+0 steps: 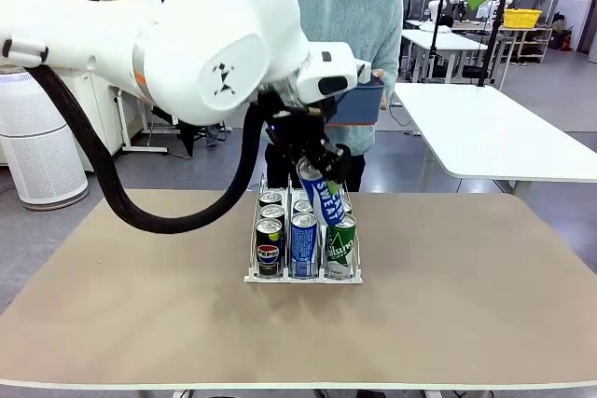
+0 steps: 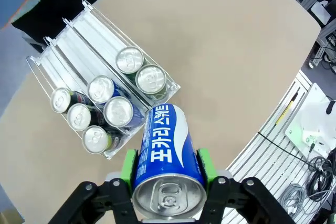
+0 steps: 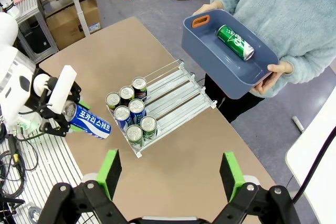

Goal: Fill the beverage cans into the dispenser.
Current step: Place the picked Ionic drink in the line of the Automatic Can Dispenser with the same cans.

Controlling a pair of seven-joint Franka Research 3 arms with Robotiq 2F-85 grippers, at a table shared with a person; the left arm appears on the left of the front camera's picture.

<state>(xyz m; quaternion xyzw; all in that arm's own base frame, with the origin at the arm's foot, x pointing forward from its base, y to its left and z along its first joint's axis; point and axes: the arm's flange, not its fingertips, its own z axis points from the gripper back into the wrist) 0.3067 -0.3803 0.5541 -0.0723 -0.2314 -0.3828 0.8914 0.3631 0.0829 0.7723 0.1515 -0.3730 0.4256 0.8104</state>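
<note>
My left gripper (image 1: 320,174) is shut on a blue-and-white "Sweat" can (image 1: 326,204), held tilted just above the cans at the near end of the dispenser (image 1: 254,247). In the left wrist view the green pads (image 2: 127,165) clamp that can (image 2: 164,140) near its silver top, with the dispenser (image 2: 79,40) below and beyond it. Several cans (image 2: 118,111) stand in its three lanes, black Pepsi, blue and green ones; the far parts of the lanes are bare. My right gripper (image 3: 170,174) hangs open high over the table, looking down on the dispenser (image 3: 178,95) and the held can (image 3: 90,121).
A person at the far side holds a blue bin (image 3: 210,56) with one green can (image 3: 235,41) lying in it; the bin (image 1: 359,104) shows behind my left arm. A white table (image 1: 494,132) stands at the back right. The brown tabletop (image 1: 466,286) around the rack is bare.
</note>
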